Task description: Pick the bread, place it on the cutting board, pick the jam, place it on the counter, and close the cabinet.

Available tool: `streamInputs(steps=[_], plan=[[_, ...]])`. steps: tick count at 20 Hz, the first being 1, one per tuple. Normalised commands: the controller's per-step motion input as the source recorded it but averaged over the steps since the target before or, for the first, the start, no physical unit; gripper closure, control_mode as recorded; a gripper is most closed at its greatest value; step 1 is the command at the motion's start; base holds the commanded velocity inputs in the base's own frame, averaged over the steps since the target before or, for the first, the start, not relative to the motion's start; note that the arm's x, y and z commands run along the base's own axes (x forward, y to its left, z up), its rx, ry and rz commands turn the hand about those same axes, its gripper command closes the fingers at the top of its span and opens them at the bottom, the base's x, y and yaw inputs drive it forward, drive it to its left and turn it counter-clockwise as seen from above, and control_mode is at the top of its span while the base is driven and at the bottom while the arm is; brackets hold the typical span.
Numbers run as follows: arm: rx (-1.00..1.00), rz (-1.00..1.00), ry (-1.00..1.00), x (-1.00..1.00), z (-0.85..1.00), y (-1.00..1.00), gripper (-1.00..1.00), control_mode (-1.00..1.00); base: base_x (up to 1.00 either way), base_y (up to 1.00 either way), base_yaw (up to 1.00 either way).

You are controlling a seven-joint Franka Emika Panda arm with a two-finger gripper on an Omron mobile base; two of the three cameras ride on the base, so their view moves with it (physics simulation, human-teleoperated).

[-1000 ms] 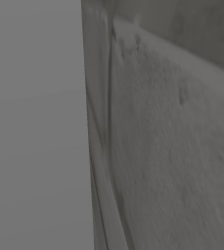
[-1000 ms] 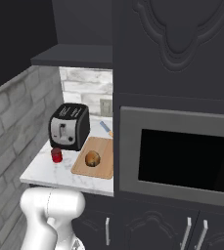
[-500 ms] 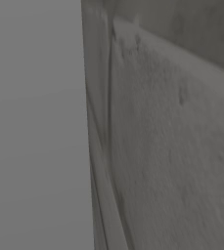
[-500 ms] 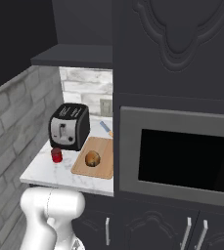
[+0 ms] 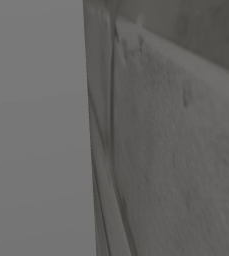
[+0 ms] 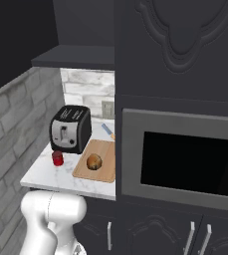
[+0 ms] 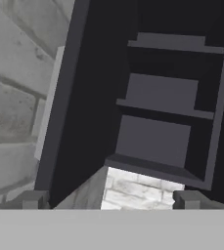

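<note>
The round brown bread roll [image 6: 93, 162] lies on the light wooden cutting board [image 6: 105, 172]. The small red jam jar [image 6: 57, 158] stands on the white marble counter [image 6: 46, 177], just beside the black toaster [image 6: 70, 129]. My two-finger gripper [image 7: 108, 200] is released, jaws wide apart, facing the open dark cabinet's shelves [image 7: 160, 93].

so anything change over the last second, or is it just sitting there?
Only the arm visibly moved. The bread sits on the cutting board, the red jam jar on the counter in front of the toaster, same as before. The gripper is open as before, looking into the open cabinet and its shelves.
</note>
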Motion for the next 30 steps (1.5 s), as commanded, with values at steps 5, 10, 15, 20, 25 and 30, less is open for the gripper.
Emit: streamInputs(steps=[5, 10, 15, 20, 25, 30], plan=[[0.03, 0.02, -0.17, -0.2, 0.0, 0.0, -1.0, -1.0, 0.0, 0.0, 0.0], [0.0, 0.0, -0.09, -0.02, 0.0, 0.0, -1.0, -1.0, 0.0, 0.0, 0.0], [0.0, 0.0, -0.04, 0.0, -0.01, 0.0, -1.0, -1.0, 0.0, 0.0, 0.0], [0.0, 0.0, -0.03, 0.0, -0.08, 0.04, -1.0, -1.0, 0.0, 0.0, 0.0], [0.0, 0.0, -0.02, 0.0, -0.08, 0.13, -1.0, -1.0, 0.0, 0.0, 0.0], [0.0, 0.0, -0.01, 0.0, -0.07, 0.18, -1.0, -1.0, 0.0, 0.0, 0.0]])
